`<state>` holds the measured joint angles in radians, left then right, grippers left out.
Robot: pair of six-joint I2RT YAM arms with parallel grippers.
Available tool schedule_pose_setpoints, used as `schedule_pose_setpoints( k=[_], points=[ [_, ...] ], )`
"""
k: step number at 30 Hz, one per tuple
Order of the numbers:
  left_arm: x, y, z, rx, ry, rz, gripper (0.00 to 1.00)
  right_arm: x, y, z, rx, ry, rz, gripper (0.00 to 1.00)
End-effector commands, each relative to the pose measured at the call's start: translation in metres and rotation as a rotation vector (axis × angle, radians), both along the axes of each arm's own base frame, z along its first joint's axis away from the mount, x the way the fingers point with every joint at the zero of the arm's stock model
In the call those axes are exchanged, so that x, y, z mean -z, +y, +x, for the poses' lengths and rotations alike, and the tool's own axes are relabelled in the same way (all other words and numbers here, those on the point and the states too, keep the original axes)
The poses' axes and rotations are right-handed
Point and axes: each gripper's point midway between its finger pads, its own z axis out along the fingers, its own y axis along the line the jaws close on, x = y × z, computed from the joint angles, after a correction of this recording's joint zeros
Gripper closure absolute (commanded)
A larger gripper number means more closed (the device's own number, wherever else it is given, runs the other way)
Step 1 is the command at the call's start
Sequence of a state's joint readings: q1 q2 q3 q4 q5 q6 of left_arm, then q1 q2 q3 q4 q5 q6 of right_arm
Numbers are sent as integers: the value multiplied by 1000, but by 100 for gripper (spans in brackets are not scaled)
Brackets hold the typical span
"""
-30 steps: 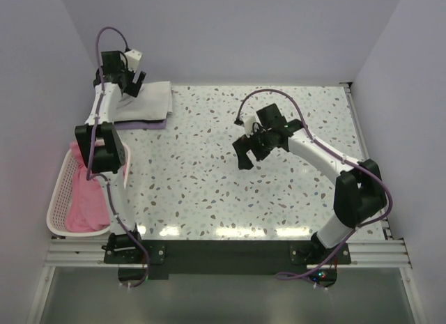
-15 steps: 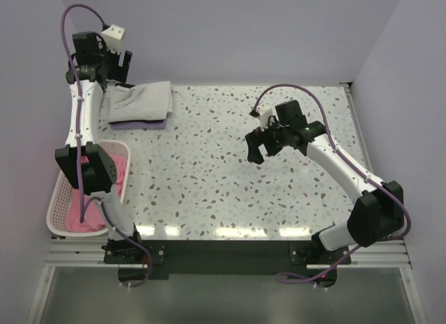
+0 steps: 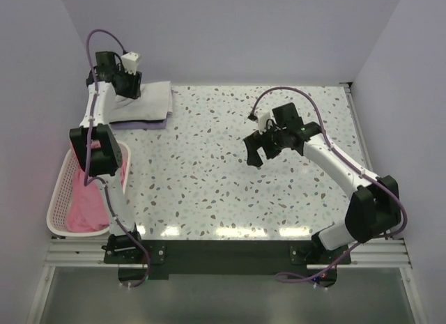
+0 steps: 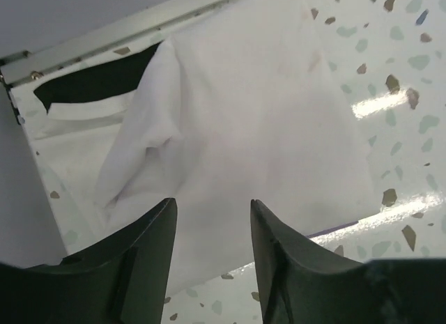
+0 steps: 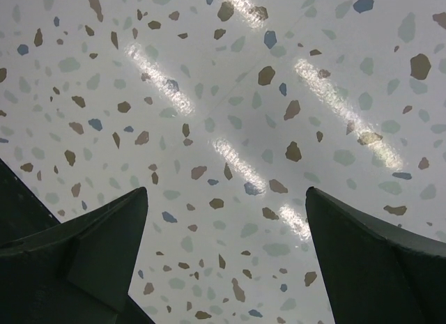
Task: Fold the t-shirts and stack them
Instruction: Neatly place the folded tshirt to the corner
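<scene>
Enclosed lab bench: plain walls point(image 3: 230, 31); speckled table point(image 3: 209, 178); aluminium frame point(image 3: 77, 253)

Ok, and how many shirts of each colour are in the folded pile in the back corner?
White t-shirt: 1, on top
Black t-shirt: 1, peeking out at the pile's edge
Lavender t-shirt: 1, at the bottom
Total: 3 that show
</scene>
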<state>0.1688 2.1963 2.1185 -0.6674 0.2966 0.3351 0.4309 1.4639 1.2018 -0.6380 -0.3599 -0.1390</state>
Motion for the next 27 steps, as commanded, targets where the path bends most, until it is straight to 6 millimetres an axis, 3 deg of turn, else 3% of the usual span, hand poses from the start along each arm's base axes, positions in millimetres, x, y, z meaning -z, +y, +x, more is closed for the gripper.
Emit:
schedule_pose_setpoints(
  k=[1, 5, 10, 15, 27],
  points=[
    [-20, 16, 16, -49, -66, 51, 50, 2, 7, 5, -12, 28, 10, 1],
    [6, 22, 23, -61, -31, 71, 62, 10, 8, 8, -7, 50, 2, 1],
    [24, 36, 32, -116, -27, 115, 60, 16, 10, 12, -8, 71, -6, 1],
    [27, 44, 40, -142, -49, 143, 60, 18, 10, 13, -6, 78, -11, 1],
    [39, 37, 45, -119, -40, 107, 65, 24, 8, 13, -4, 84, -26, 1]
  ],
)
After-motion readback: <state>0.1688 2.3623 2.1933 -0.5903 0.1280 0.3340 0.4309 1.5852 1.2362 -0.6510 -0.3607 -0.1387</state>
